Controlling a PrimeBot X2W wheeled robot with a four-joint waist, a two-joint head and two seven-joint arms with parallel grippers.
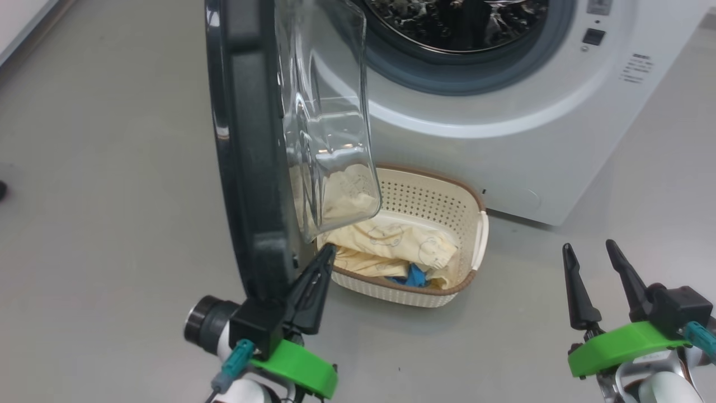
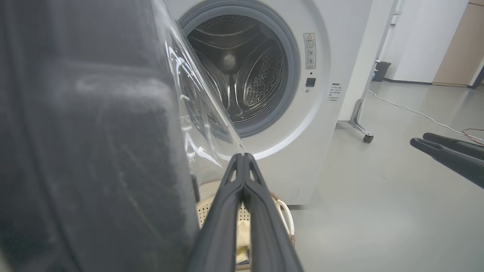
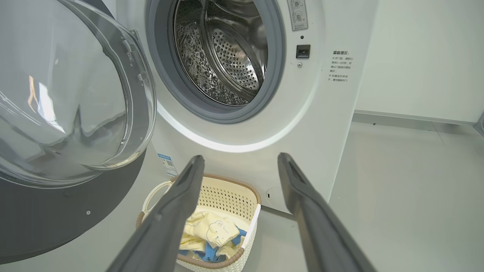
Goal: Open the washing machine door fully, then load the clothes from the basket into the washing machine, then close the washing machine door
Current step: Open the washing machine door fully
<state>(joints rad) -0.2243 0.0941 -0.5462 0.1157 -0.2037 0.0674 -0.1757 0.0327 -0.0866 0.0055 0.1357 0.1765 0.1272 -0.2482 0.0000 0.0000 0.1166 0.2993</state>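
Door: I see the washing machine door [image 1: 246, 145], a large round door with a wide glossy black rim, swung out from the front and standing nearly edge-on to my head camera. Its bulging clear glass bowl [image 1: 330, 129] faces my right, above the basket's left end.
Machine: the big white front-loading washing machine [image 1: 503, 129] has its mouth uncovered; my right wrist camera shows the grey rubber gasket [image 3: 162, 71] and perforated steel drum [image 3: 227, 56].
Basket: the small cream perforated plastic basket [image 1: 436, 190] with a brown rim sits on the grey floor [image 1: 112, 196], just beside the machine's lower front.
Clothes: the pale yellow clothes [image 1: 391, 240] with faint bear outlines lie heaped in the basket, a bright blue piece showing beneath them.
Left claw: my left gripper [image 1: 329, 252] has its two dark fingers pressed together with nothing between them. It sits just beside the door's lower black rim, tip pointing at the basket's near corner. I cannot tell whether it touches the rim.
Right claw: my right gripper [image 1: 589, 246] has its fingers spread wide and is empty, over the floor, well apart from the basket on its right.
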